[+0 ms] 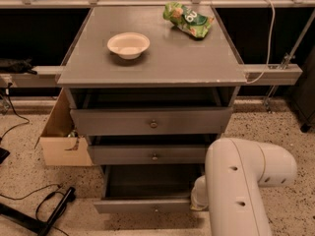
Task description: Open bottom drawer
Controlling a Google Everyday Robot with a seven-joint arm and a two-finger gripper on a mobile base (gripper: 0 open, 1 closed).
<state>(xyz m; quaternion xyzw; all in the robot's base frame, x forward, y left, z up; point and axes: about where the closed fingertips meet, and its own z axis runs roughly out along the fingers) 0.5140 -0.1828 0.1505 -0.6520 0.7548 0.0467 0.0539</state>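
One bottom drawer [147, 206] out; claw partly behind white arm [241, 181], state untellable; bag [188, 18] lettering illegible.

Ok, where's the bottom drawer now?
The bottom drawer is pulled out, lower centre of the camera view, under the middle drawer; jaws partly hidden behind the white arm at the drawer's right end.

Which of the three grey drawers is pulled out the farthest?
The bottom drawer, with its inside exposed; the upper two show only narrow gaps. The gripper is partly hidden behind the white arm at the drawer's right end.
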